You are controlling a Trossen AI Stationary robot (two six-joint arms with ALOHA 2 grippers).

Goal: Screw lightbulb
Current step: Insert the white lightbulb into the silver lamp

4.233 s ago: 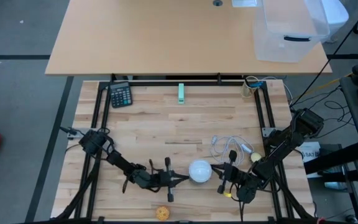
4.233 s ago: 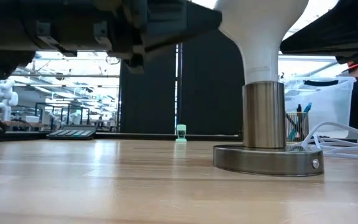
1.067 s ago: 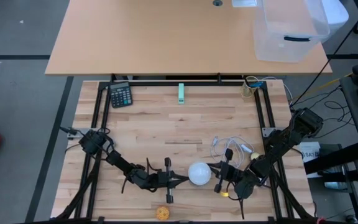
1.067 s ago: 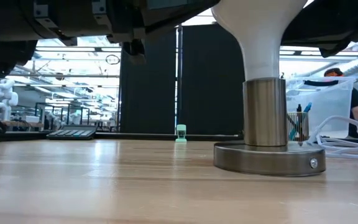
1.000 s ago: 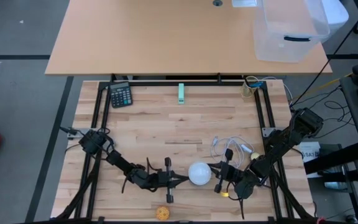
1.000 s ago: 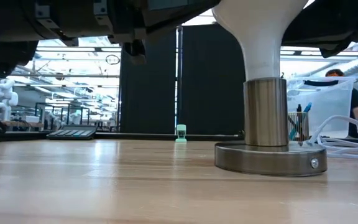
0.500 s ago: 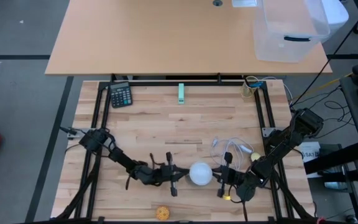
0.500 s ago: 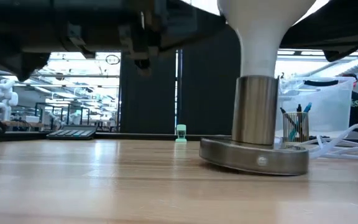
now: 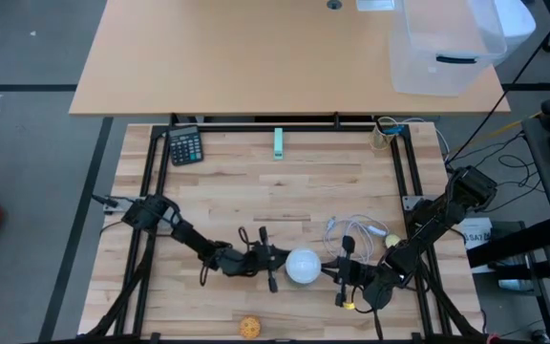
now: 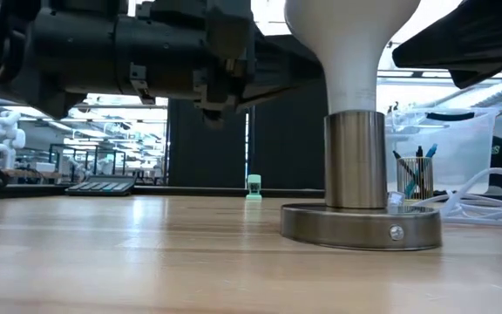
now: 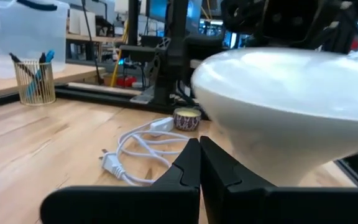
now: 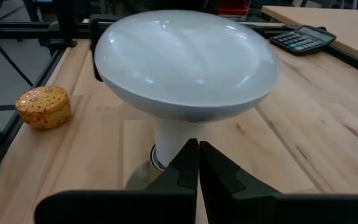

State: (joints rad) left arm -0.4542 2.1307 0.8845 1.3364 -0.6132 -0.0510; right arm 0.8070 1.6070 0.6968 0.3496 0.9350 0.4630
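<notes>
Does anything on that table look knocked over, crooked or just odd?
Nothing looks knocked over. The lightbulb stands upright in its metal socket base, which sits flat on the table. A white cord lies loosely tangled beside it, and a yellowish round tin sits alone near the table's edge.

Lightbulb [image 9: 303, 266] upright in base [image 10: 361, 225], between left pincer [image 9: 277, 258] and right pincer [image 9: 333, 273], calculator [image 9: 185, 145] at far-left corner.

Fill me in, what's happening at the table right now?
The lightbulb stands upright in a metal socket base near the front of the table. The left gripper and the right gripper sit close on either side of it, both shut. Neither visibly grips the bulb. A white cable lies behind.
</notes>
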